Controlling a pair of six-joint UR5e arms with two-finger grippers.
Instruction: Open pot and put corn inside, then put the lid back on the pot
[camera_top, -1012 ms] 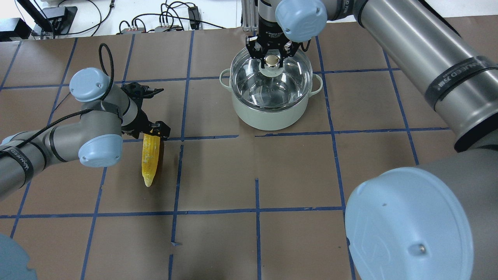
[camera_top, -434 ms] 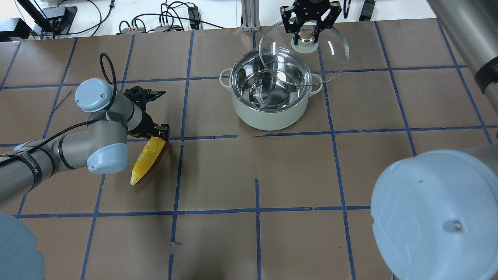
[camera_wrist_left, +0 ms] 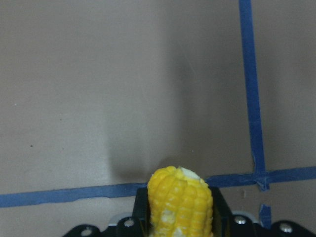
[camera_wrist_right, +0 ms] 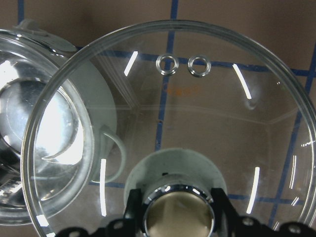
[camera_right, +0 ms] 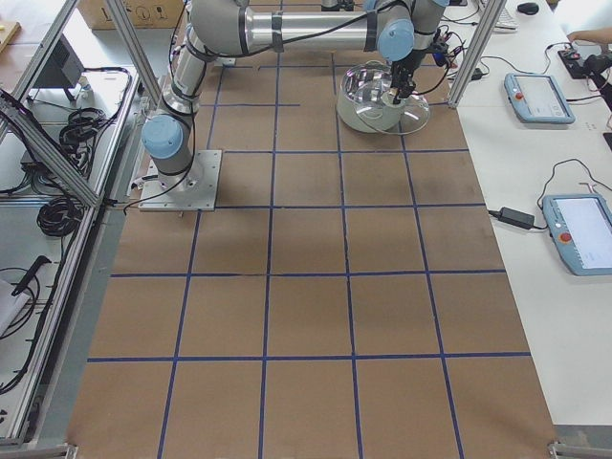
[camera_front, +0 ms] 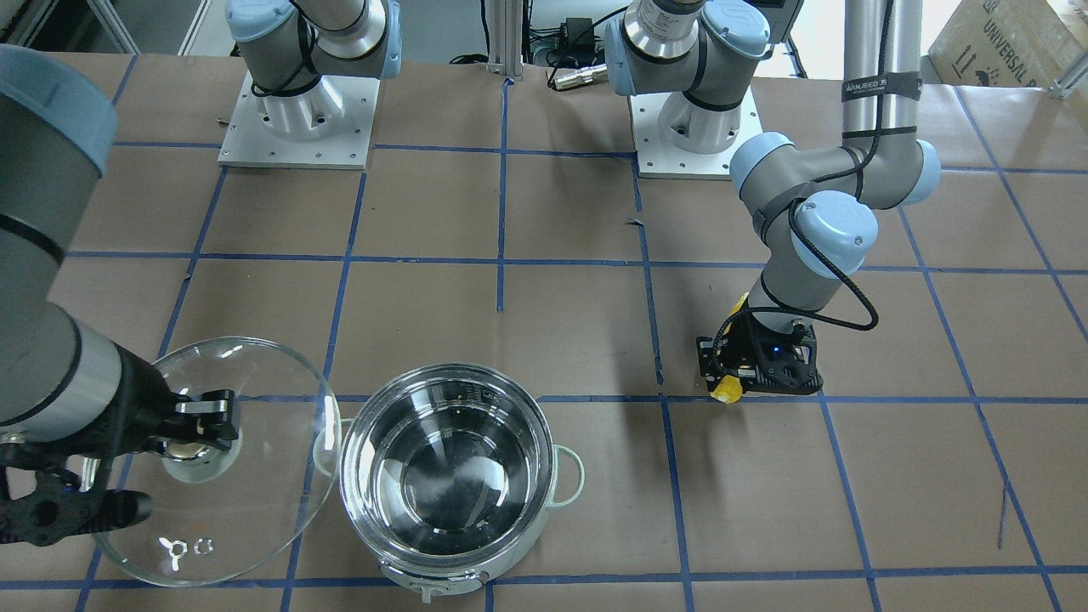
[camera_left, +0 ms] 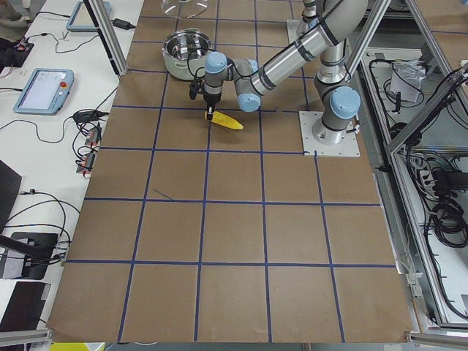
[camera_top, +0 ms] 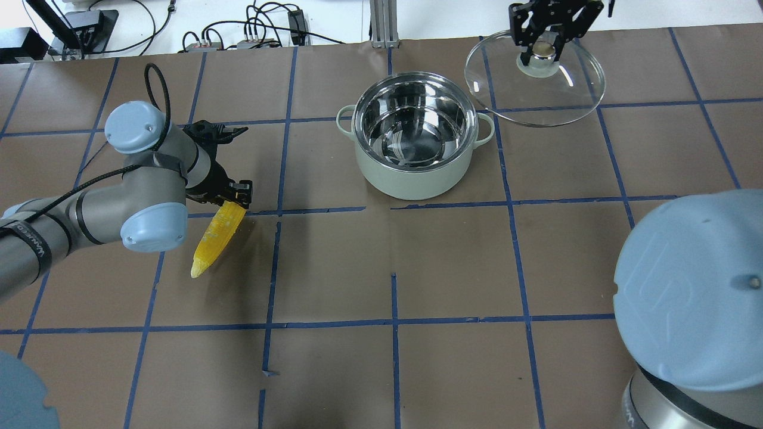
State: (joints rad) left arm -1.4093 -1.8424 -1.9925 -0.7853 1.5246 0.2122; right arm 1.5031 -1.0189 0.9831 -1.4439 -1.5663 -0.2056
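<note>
The pot [camera_top: 411, 182] stands open and empty at the table's far middle; it also shows in the front view [camera_front: 551, 442]. My right gripper [camera_top: 542, 50] is shut on the knob [camera_wrist_right: 178, 215] of the glass lid [camera_top: 536, 98] and holds the lid clear of the pot, to its right. The lid also shows in the front view [camera_front: 255, 476]. My left gripper [camera_top: 235, 199] is shut on the thick end of the corn [camera_top: 216, 238]. The corn slants down with its tip toward the near left. The left wrist view shows the corn [camera_wrist_left: 180, 202] between the fingers.
Brown paper with blue tape lines covers the table [camera_top: 393, 268]. Cables and boxes [camera_top: 250, 30] lie beyond the far edge. My right arm's elbow [camera_top: 691, 286] fills the near right of the overhead view.
My right gripper lifted the lid off the pot and carried it to the right. My left gripper closed on the corn's thick end, and the corn's tip swung left.
</note>
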